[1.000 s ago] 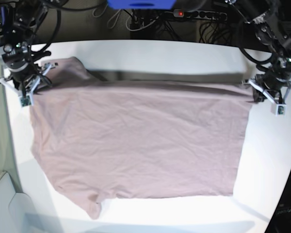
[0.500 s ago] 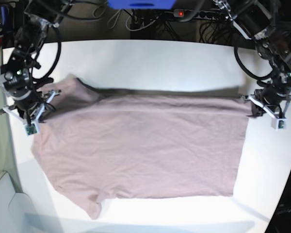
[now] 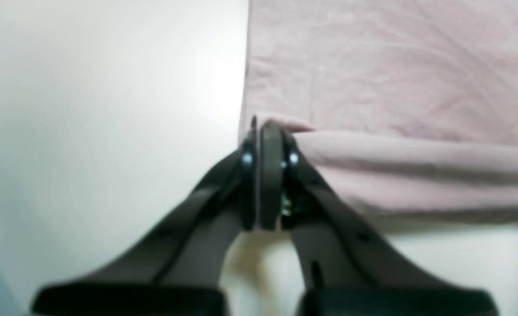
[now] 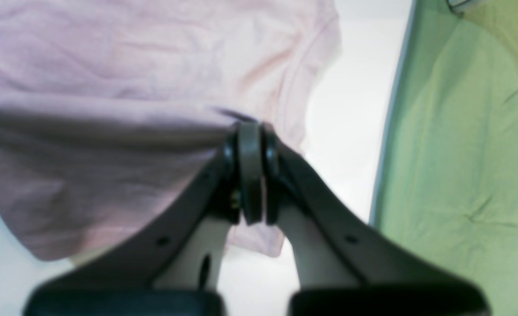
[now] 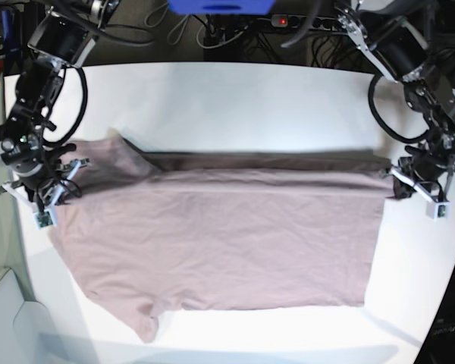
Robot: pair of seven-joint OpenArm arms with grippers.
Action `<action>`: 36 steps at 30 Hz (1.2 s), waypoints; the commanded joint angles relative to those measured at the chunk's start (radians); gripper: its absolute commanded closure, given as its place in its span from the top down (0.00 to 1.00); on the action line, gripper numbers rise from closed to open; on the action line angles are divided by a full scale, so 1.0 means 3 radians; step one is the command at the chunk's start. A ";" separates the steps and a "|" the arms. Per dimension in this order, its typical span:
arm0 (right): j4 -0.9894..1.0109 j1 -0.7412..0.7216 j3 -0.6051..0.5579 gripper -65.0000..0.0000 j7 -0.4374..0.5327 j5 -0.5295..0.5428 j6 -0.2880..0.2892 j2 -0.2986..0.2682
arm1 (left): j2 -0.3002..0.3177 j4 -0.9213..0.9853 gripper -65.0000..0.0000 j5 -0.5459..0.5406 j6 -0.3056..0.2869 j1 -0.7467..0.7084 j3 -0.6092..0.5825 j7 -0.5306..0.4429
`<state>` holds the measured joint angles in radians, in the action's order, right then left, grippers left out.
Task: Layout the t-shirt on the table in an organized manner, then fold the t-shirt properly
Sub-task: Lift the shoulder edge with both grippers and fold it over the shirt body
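The mauve-pink t-shirt lies spread across the white table, with its far edge raised into a long fold. On the right of the base view, my left gripper is shut on the fold's right corner. The left wrist view shows its jaws pinched on the fabric edge of the t-shirt. At the left of the base view, my right gripper is shut on the fold's left end near the sleeve. In the right wrist view this gripper clamps the t-shirt as the cloth drapes from it.
Cables and a power strip run behind the table's far edge. A pale box sits at the lower left corner. A green cloth lies beyond the table edge in the right wrist view. Bare tabletop lies to the left of the left gripper.
Both grippers have moved toward the near edge of the table, drawing the shirt's far edge with them. The fold now lies further over the shirt's body.
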<state>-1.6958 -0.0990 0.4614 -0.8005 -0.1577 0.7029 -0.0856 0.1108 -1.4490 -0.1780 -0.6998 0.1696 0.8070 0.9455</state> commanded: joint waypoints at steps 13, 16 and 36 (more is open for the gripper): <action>0.0367 -0.0210 -0.0139 0.00 0.0400 0.0012 -0.0016 -0.0050 | 0.0119 0.0414 0.00 -0.0059 0.0006 0.0394 -0.0023 -0.0203; 0.0454 -0.0251 -0.0139 0.00 0.0451 0.0012 -0.0016 -0.0085 | 0.0129 0.0434 0.00 -0.0059 0.0006 0.0404 -0.0002 -0.0213; 0.0602 -0.0481 -0.0139 0.00 0.0451 0.0012 -0.0016 -0.0111 | 0.0170 0.0465 0.00 -0.0059 0.0006 0.0486 -0.0002 -0.0218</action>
<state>-1.4990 -0.2211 0.4187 -0.6872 -0.1646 0.7025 -0.1097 0.1467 -1.2953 -0.1772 -0.6998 0.2913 0.8078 0.9012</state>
